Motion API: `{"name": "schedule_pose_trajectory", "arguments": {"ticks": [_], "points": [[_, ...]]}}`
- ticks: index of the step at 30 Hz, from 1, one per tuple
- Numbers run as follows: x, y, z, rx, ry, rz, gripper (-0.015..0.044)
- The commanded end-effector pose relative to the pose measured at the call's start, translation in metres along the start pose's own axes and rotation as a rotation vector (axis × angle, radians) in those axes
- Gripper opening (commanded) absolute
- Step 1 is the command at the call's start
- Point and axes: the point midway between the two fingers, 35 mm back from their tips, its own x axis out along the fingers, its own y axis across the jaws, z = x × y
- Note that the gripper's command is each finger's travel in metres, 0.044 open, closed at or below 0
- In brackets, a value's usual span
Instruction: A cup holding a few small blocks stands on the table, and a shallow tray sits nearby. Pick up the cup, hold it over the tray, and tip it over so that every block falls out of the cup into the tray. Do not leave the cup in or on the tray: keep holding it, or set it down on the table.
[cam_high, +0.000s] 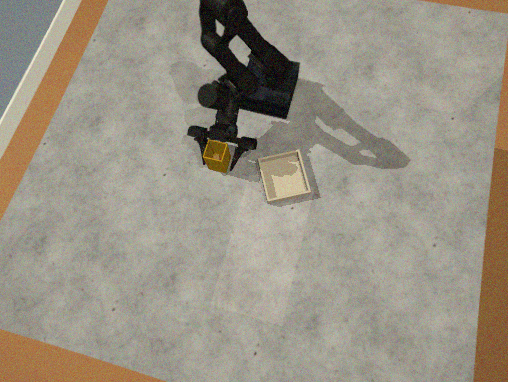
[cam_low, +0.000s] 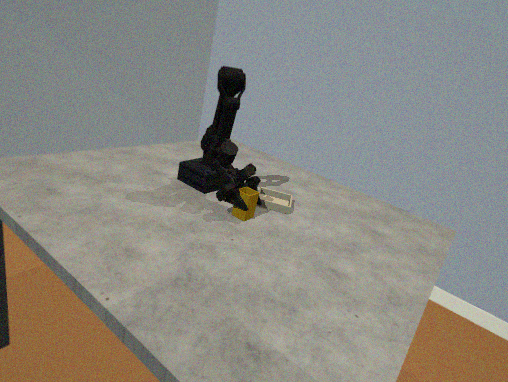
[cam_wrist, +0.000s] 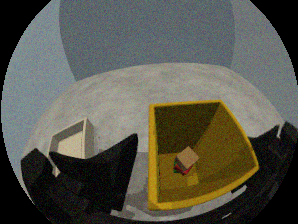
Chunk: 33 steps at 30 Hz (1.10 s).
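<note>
The yellow cup (cam_high: 218, 162) (cam_low: 251, 199) (cam_wrist: 210, 122) stands upright on the table. Inside it, in the wrist view, a tan block (cam_wrist: 187, 157) lies over a red one, with a bit of green beside them and a yellowish patch near them. My gripper (cam_high: 218, 167) (cam_low: 252, 205) (cam_wrist: 170, 133) is open, low down, with one finger on each side of the cup. In the wrist view a gap shows between the left finger and the cup; the right finger is close to the cup's wall. The shallow cream tray (cam_high: 290, 186) (cam_low: 279, 206) (cam_wrist: 71, 145) is empty.
The tray stands close beside the gripper, to its right in the top view and to the left in the wrist view. The arm's dark base (cam_high: 270, 90) (cam_low: 196, 175) stands behind the cup. The grey table (cam_high: 350, 260) (cam_low: 250, 280) reaches well beyond them.
</note>
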Motion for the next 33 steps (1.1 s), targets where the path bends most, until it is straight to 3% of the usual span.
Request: {"name": "schedule_pose_trajectory", "arguments": {"ticks": [1, 6, 23, 32, 33], "points": [[0.0008, -0.0005, -0.0009, 0.007, 0.003, -0.003, 0.0350], [0.0008, -0.0005, -0.0009, 0.007, 0.003, -0.003, 0.0350], [0.0008, -0.0005, -0.0009, 0.007, 0.003, -0.003, 0.0236], [-0.0032, -0.0007, 0.0077, 0.007, 0.003, -0.003, 0.0000], [-0.0038, -0.0007, 0.0089, 0.007, 0.002, -0.003, 0.0000]]}}
